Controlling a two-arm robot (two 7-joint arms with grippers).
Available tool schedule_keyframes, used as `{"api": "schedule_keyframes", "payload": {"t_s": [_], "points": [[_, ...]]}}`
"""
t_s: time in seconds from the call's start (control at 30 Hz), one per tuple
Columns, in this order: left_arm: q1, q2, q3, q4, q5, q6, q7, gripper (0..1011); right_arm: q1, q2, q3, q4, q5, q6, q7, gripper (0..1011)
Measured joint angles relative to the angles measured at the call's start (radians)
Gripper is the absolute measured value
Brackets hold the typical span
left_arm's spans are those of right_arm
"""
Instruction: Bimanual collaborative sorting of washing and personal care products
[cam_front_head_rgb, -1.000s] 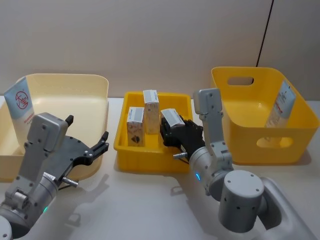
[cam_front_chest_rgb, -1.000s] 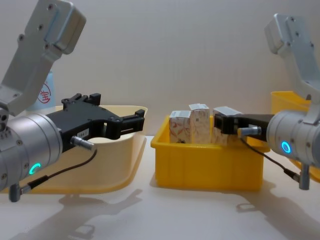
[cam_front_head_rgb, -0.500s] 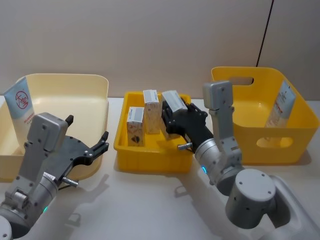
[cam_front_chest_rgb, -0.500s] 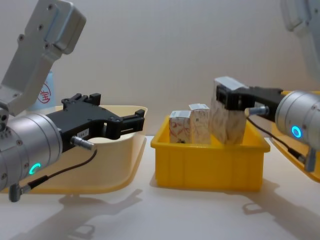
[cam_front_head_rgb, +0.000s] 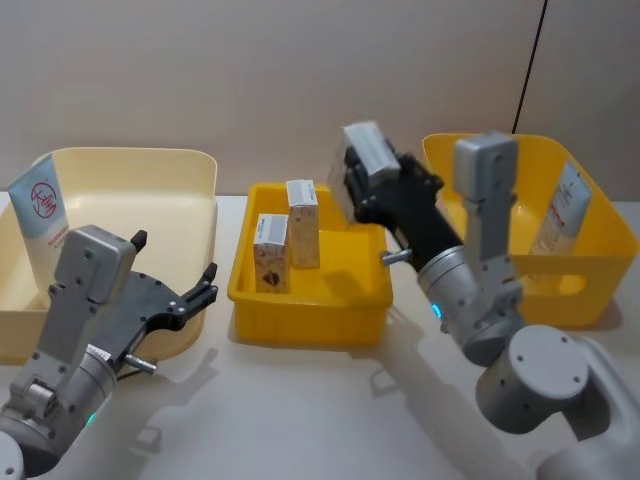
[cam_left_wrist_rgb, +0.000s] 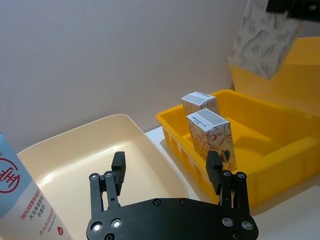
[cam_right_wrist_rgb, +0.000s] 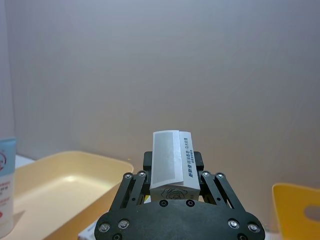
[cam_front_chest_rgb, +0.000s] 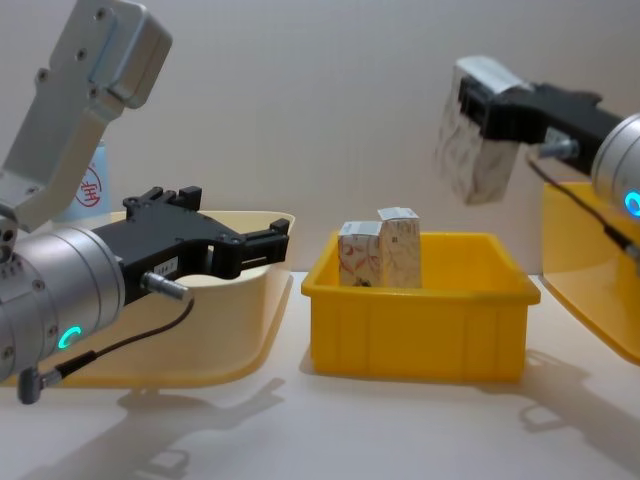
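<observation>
The right gripper (cam_front_head_rgb: 362, 178) is squeezing a small white carton (cam_front_chest_rgb: 470, 150) with grey patterns and holds it high in the air, above the right side of the small yellow tray (cam_front_head_rgb: 310, 305). Two more white cartons (cam_front_head_rgb: 286, 238) stand in the left part of that tray. The left gripper (cam_front_chest_rgb: 250, 243) hangs open near the cream bin (cam_front_head_rgb: 190, 175) on the left. One pale-blue tube (cam_front_head_rgb: 42, 215) leans in the cream bin, another tube (cam_front_head_rgb: 560, 210) leans in the yellow bin (cam_front_head_rgb: 470, 160) on the right.
</observation>
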Motion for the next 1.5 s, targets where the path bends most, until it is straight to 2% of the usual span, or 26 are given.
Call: {"api": "schedule_keyframes", "payload": {"t_s": [0.1,0.17,0.23,0.37,0.77,1.03,1.5], "points": [[0.0,0.0,0.0,0.0,0.0,0.0,0.0,1003,0.004,0.009,0.019,-0.006,0.0,-0.049,0.008,421],[0.0,0.0,0.0,0.0,0.0,0.0,0.0,1003,0.004,0.01,0.023,-0.007,0.0,-0.056,0.008,422],[0.0,0.0,0.0,0.0,0.0,0.0,0.0,1003,0.005,0.016,0.039,-0.012,-0.002,-0.088,0.007,422],[0.0,0.0,0.0,0.0,0.0,0.0,0.0,1003,0.005,0.022,0.064,-0.022,-0.014,-0.116,-0.006,422],[0.0,0.0,0.0,0.0,0.0,0.0,0.0,1003,-0.014,0.027,0.134,-0.055,-0.068,-0.133,-0.088,422],[0.0,0.0,0.0,0.0,0.0,0.0,0.0,1003,-0.032,0.012,0.179,-0.084,-0.107,-0.072,-0.163,422],[0.0,0.0,0.0,0.0,0.0,0.0,0.0,1003,-0.041,-0.02,0.23,-0.112,-0.133,0.116,-0.243,422]]}}
